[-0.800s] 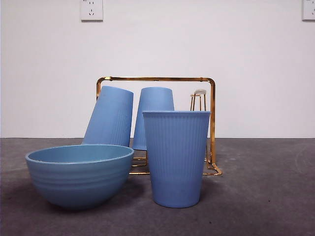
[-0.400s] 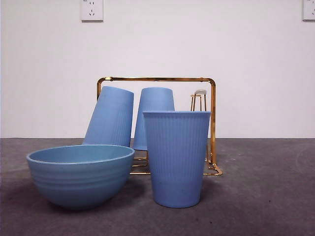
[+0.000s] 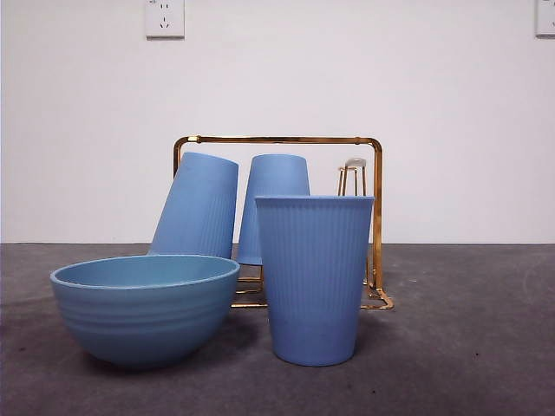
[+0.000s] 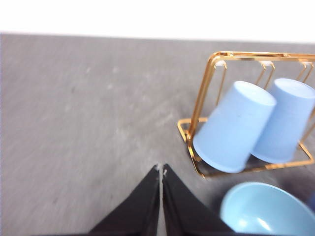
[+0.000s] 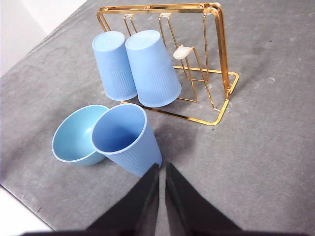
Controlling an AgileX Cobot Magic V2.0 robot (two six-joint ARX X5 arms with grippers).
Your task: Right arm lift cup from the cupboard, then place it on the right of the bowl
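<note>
Cup: standing upright near the table's front edge, just right of the bowl, hiding part of the cupboard behind. Two cups hanging inverted there. Right gripper: hovering above, jaws nearly closed, empty. Left gripper: likewise, but moving.

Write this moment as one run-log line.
cup: upright on table, right of bowl | rack: two cups hung upside down, one peg free | right gripper: shut, behind cup | left gripper: shut, moving
</note>
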